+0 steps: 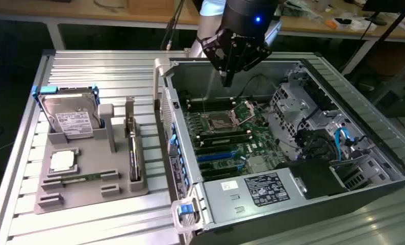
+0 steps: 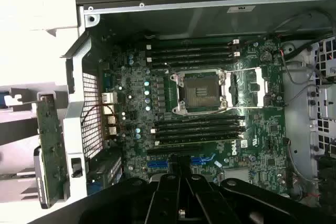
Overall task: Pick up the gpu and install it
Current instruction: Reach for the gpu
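Plainly, little of the job is done yet. Nearest in the exterior view, the grey tray (image 1: pixel 53 201) on the slatted table carries the loose parts: a green memory stick (image 1: pixel 80 178) lying flat, a processor chip (image 1: pixel 64 161) just behind it, and the gpu (image 1: pixel 133 153) standing on its long edge in a slot at the tray's side nearest the computer case (image 1: pixel 188 204). The card is untouched and well apart from the arm. Behind these sits the hard drive (image 1: pixel 70 117) in its blue frame.

To the exterior view's right, the case lies open with its power supply (image 1: pixel 263 188) nearest. Beyond that is the motherboard (image 1: pixel 236 143), whose blue expansion slots (image 1: pixel 220 155) are bare, so no card is installed.

Farthest back, the gripper (image 1: pixel 226 81) hangs over the rear of the case, above the board. Its fingers are pressed together and carry nothing; the wrist view shows the same, with the gripper (image 2: pixel 180 182) over the motherboard. Judging by this, both the pick-up and the installation remain to be done.
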`<act>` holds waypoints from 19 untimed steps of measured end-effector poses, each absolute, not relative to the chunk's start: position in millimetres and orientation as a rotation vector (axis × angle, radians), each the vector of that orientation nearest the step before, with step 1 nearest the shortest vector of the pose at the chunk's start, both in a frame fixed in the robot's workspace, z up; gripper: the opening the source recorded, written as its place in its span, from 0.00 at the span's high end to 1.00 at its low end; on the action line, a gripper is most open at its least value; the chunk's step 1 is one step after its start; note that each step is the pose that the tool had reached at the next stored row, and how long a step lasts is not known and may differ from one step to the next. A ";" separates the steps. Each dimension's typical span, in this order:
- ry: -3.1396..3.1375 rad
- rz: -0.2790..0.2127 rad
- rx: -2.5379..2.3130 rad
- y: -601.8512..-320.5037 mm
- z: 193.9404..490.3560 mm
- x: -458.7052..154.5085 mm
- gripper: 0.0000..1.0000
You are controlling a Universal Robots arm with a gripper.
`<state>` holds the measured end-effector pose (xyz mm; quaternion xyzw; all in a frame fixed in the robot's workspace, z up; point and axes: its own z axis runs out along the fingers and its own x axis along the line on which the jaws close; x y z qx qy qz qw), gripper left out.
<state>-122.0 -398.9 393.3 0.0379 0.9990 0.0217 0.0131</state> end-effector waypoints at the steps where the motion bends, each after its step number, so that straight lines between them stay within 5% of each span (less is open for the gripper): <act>1: 3.112 0.068 0.118 -399.0 393.2 -122.8 0.89; 19: 3.113 0.068 0.118 -398.9 393.3 -154.7 0.89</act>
